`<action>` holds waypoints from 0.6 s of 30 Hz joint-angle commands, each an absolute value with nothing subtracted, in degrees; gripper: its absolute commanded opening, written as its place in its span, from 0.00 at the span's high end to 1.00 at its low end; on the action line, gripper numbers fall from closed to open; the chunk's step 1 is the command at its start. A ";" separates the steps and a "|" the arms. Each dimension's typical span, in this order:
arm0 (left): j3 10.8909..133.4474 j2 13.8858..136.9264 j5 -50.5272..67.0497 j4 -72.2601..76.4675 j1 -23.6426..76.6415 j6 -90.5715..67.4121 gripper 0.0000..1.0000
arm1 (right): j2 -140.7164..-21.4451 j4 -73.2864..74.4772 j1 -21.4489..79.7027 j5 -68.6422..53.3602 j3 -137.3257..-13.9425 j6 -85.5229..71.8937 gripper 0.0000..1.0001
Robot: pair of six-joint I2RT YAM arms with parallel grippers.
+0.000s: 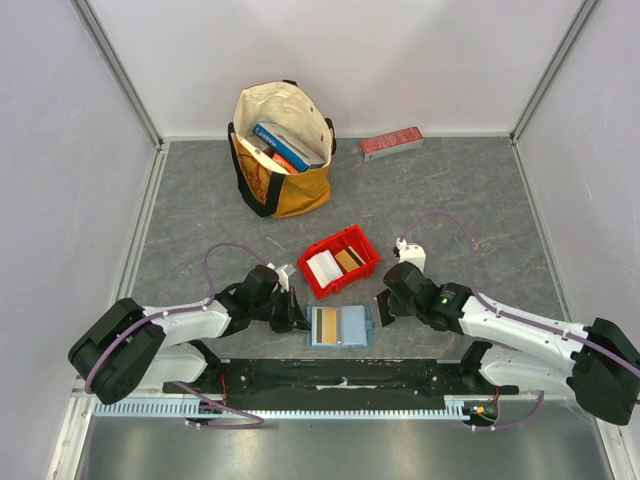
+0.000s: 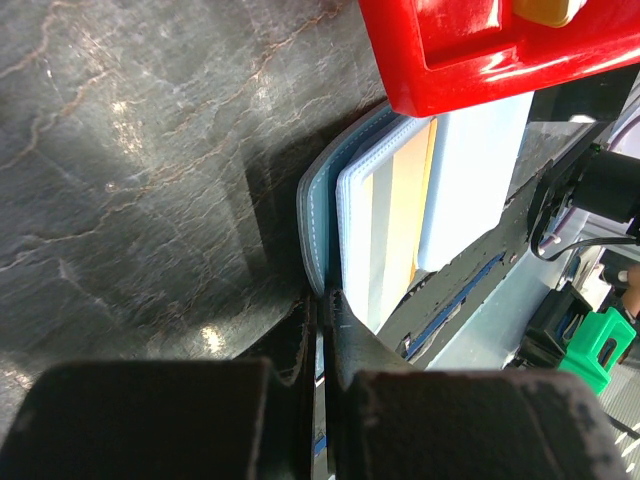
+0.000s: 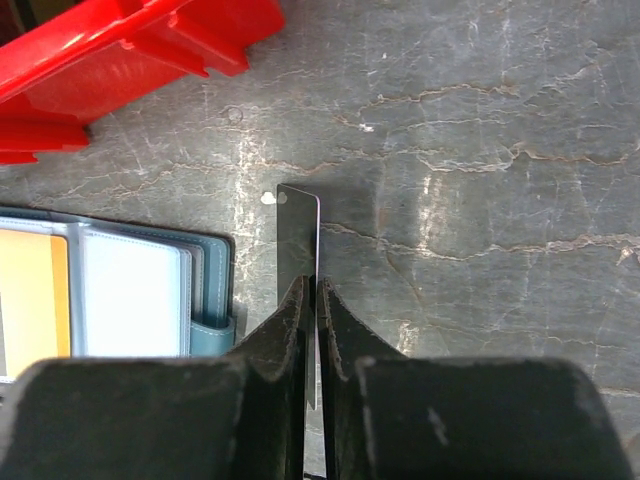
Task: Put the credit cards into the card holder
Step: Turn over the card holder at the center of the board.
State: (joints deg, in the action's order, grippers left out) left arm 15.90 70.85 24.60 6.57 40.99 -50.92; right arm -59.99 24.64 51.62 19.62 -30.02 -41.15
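Right wrist view: a thin, stiff, probably slippery credit card (image 3: 298, 232) is pinched edge-on by one end in the right gripper (image 3: 310, 288), just beside the tab side of the open card holder (image 3: 130, 290), whose opposite edge seems pressed by the closed left gripper (image 2: 320, 305).

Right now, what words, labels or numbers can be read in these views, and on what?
None is legible.
On the tote bag: brown print, too blurred.
On the blue book inside: white lettering, too small.
On the long red box: markings too small.
On the card holder and the held card: no print visible.
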 commanded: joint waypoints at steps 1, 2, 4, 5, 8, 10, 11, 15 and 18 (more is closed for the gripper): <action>16.08 71.02 25.40 6.24 41.04 -48.96 0.98 | -62.40 26.54 54.31 23.46 -33.83 -42.45 0.91; 16.00 70.93 25.40 6.24 41.04 -48.96 0.98 | -63.01 26.89 55.19 24.60 -34.53 -42.71 0.92; 16.00 71.01 25.31 6.24 41.04 -48.96 0.98 | -64.16 27.25 56.68 25.57 -35.68 -43.24 0.93; 16.00 70.93 25.23 6.24 41.04 -48.96 0.98 | -64.60 27.25 57.39 25.84 -36.21 -43.42 0.93; 16.08 71.10 25.14 6.24 41.13 -48.96 0.98 | -66.35 27.16 58.71 26.28 -37.26 -44.03 0.94; 16.08 71.02 25.14 6.24 41.04 -48.96 0.98 | -67.41 27.07 59.94 26.63 -37.70 -44.82 0.94; 16.08 71.10 25.14 6.33 41.22 -48.96 0.98 | -67.93 26.90 60.46 26.98 -37.79 -45.17 0.94; 16.17 71.37 25.40 6.42 41.13 -48.96 0.98 | -70.22 26.90 61.96 28.04 -38.32 -45.97 0.92; 16.17 71.46 25.40 6.42 41.04 -48.78 0.98 | -71.10 26.72 62.84 28.39 -38.58 -46.14 0.90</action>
